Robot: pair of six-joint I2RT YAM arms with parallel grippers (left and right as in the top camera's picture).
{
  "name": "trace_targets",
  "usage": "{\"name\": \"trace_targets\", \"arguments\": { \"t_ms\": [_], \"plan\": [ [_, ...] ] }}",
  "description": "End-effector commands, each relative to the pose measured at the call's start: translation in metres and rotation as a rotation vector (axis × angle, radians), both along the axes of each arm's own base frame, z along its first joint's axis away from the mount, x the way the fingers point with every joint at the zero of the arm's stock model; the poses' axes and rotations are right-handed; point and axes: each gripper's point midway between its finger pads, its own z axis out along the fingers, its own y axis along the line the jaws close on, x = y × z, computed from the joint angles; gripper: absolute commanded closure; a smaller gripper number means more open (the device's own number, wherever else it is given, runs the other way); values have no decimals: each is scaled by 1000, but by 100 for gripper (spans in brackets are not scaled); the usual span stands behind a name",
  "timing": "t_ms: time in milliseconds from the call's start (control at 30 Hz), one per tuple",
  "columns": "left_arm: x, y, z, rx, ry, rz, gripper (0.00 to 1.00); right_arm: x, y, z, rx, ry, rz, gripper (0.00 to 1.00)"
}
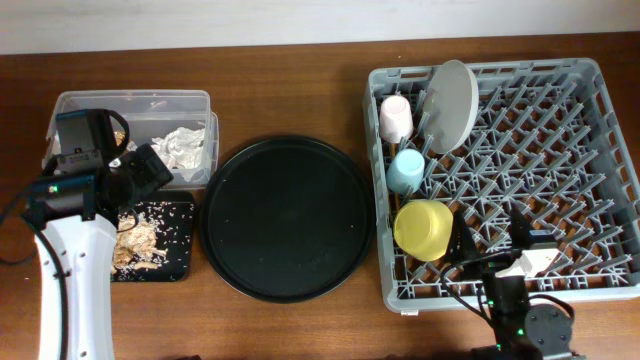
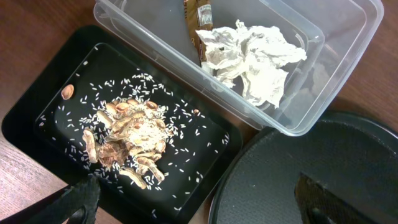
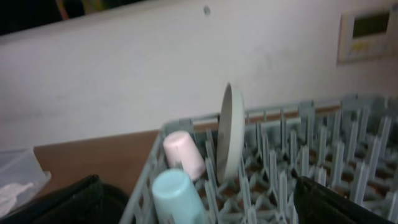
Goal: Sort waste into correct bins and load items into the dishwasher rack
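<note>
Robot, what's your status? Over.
Left claw open over black tray, right claw open by rack. Napkin in clear box, scraps in tray. Pink cup, blue cup, bowl, plate racked. Chopsticks not seen.

Your table [image 1: 290, 90]: dark brown wood grain. Behind it you have a plain off-white wall [image 3: 112, 81], dimly lit, with a small control panel [image 3: 370, 34] upper right.

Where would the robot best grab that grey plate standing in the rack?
Probably its top rim, coming down from above. The plate stands on edge in the rack, so its upper rim is free and looks thin enough to pinch, while the pink cup crowds its lower part on one side.
</note>
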Motion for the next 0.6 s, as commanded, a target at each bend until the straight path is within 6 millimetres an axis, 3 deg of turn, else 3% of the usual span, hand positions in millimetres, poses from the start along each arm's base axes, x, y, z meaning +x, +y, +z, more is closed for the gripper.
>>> {"name": "trace_targets", "arguments": {
  "t_ms": [0,67,233,300,333,367,467,567],
  "plan": [
    [0,2,6,5,-17,4,1,9,-11,-50,7,88,-64,2],
    [0,2,6,5,-17,4,1,13,-11,-65,6,89,-69,1],
    [0,2,6,4,-17,4,1,13,-16,-65,-29,90,-84,2],
    [0,2,6,4,-17,4,1,13,-25,-40,-21,-12,-120,2],
    [0,2,6,5,-17,4,1,10,-29,-14,-90,-118,-146,2],
    [0,2,6,4,-17,4,1,9,-30,-6,-137,-149,-152,2],
    [0,2,6,5,-17,4,1,13,-14,-67,-252,90,-38,2],
    [0,2,6,5,-17,4,1,13,-14,-67,-302,88,-38,2]
  ]
}}
